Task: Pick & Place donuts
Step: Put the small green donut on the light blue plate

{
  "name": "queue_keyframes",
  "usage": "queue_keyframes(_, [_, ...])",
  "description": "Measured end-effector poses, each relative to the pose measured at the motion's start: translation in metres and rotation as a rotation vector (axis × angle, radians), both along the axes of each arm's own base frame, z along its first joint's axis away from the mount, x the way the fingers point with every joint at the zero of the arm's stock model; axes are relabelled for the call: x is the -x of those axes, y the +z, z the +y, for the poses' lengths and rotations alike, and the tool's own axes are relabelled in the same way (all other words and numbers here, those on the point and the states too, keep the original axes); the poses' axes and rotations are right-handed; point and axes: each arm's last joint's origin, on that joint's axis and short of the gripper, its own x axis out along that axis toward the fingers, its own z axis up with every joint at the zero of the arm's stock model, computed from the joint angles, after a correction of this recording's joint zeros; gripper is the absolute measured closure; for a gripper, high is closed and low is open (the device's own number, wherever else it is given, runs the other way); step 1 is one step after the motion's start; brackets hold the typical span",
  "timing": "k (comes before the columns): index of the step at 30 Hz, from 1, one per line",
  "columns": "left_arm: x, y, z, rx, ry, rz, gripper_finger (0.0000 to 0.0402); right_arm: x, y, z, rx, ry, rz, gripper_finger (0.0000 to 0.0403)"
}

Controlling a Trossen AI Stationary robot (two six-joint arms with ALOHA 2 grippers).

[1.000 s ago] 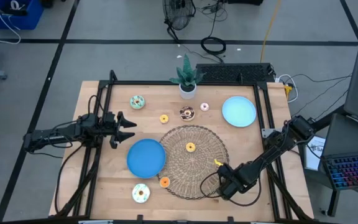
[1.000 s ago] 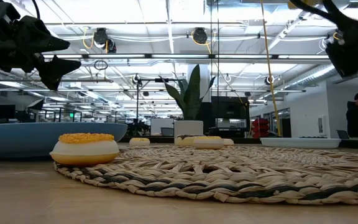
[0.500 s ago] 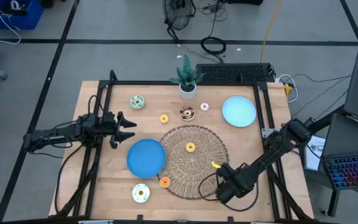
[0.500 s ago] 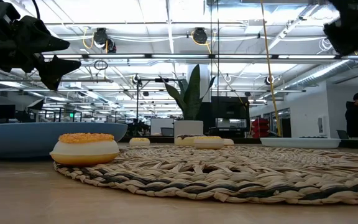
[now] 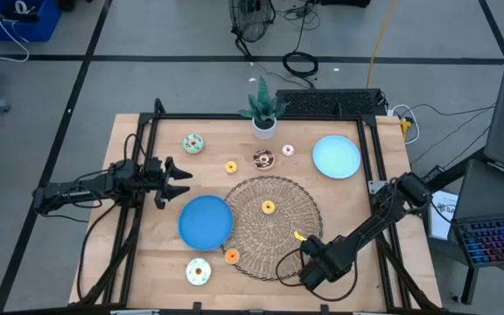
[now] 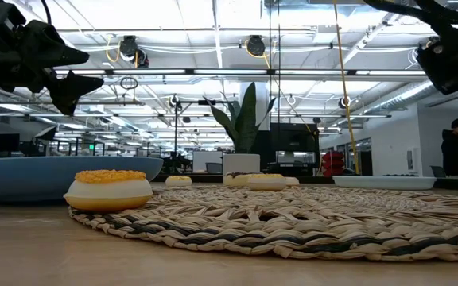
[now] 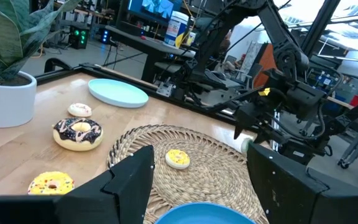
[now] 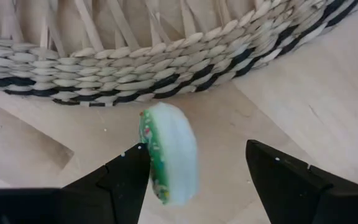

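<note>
High view first: the right gripper [image 5: 309, 273] hangs over the near right part of the wooden table [image 5: 357, 188], just off the near edge of the woven mat [image 5: 274, 227]. Its own wrist view shows the fingers spread wide, with a green-iced donut [image 8: 168, 154] between them, standing on edge and touching only one finger [image 8: 120, 180] as far as can be seen — the other finger stands clear of it. Below it lie bare wood and the mat's rim [image 8: 166, 81].

The left gripper [image 5: 180, 181] waits at the table's left side, beside the dark blue plate [image 5: 206, 220], its fingers parted.

On the mat sits one yellow donut [image 5: 268, 207]. A small orange donut [image 5: 232, 256] lies off the mat's near left edge, and a pale donut with a yellow centre [image 5: 199, 271] sits beyond it, near the table's front edge. Farther back are a mint donut [image 5: 193, 143], another yellow one [image 5: 231, 166], a brown donut [image 5: 263, 158] and a small pink-white donut [image 5: 288, 150] — these last two near the potted plant [image 5: 263, 112]. A light blue plate [image 5: 336, 157] rests at the far right.
</note>
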Motion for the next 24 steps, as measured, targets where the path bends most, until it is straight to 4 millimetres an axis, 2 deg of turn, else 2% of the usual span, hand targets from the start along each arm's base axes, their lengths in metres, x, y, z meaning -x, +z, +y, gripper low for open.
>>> queue_keyframes(7, [0.0,0.0,0.0,0.0,0.0,0.0,0.0146,0.002,0.002,-0.004,0.018,0.008,0.024,0.0152])
queue_keyframes(14, [0.0,0.0,0.0,0.0,0.0,0.0,0.0146,0.007,0.015,-0.011,0.064,0.007,0.006,0.0152])
queue_keyframes(24, [0.0,0.0,0.0,0.0,0.0,0.0,0.0146,-0.003,0.016,-0.002,-0.018,0.052,-0.1,0.0152])
